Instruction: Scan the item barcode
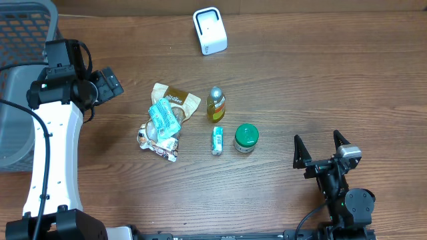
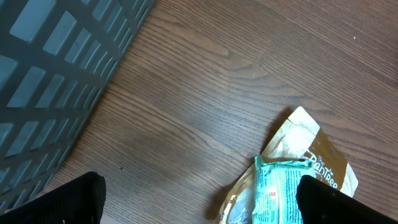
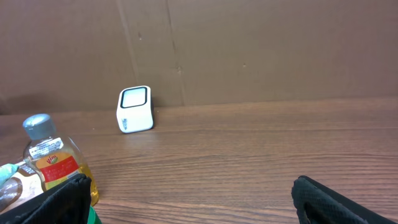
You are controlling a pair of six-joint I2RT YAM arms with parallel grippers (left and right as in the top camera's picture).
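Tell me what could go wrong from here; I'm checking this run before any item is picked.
The packets lie heaped on each other, so a grab may lift two or drag the pile. The bottle, small tube and green-lidded jar sit close; reaching one could knock a neighbour. The scanner stands far back, a long carry.

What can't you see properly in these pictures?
- Barcodes: in the overhead view, the print on the small tube and the bottle is too small to read.
- In the overhead view, the basket is cut off by the left edge.
- In the left wrist view, the snack packets are cut off by the bottom edge.
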